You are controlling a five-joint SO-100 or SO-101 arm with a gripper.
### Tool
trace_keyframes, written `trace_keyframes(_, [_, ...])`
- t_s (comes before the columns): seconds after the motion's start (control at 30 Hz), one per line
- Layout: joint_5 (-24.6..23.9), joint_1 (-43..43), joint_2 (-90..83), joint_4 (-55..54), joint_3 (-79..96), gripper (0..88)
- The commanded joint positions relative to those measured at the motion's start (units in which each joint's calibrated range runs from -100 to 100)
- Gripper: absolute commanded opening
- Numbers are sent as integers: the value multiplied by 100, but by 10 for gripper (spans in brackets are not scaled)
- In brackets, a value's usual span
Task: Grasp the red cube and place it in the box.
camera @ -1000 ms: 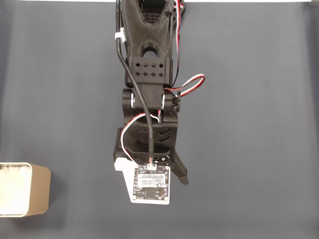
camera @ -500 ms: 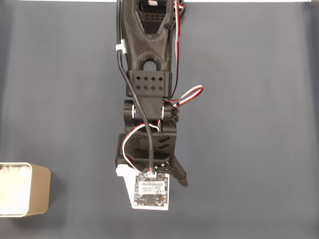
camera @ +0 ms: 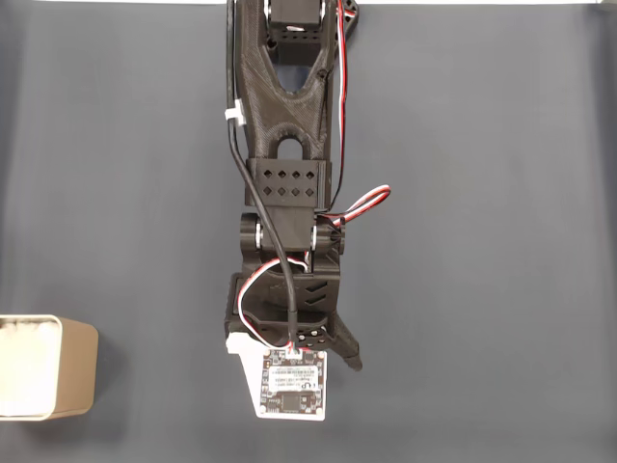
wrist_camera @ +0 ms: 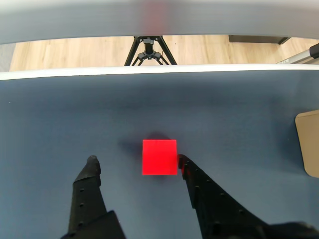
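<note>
In the wrist view the red cube (wrist_camera: 159,157) sits on the dark blue-grey table. My gripper (wrist_camera: 137,160) is open around it. The right finger (wrist_camera: 185,169) is at the cube's right face, and the left finger (wrist_camera: 91,167) stands well apart from it. The box (wrist_camera: 309,142) shows as a tan corner at the right edge of that view. In the fixed view the box (camera: 48,368) stands at the lower left, beige with a white inside. My black arm (camera: 289,145) reaches down from the top edge and hides the cube there.
The table's far edge (wrist_camera: 159,69) shows as a white strip in the wrist view, with a wooden floor and a black tripod (wrist_camera: 148,50) beyond it. A white circuit board (camera: 291,384) sits on my wrist in the fixed view.
In the fixed view the arm has stretched a little further toward the bottom edge, carrying the wrist board down with it. The box has not moved.
</note>
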Motion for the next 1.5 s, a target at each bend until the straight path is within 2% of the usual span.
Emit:
trace_keyframes(0.0, [20, 66, -52, -98, -317, 364])
trace_keyframes(1.47, [15, 38, 303, -286, -353, 350])
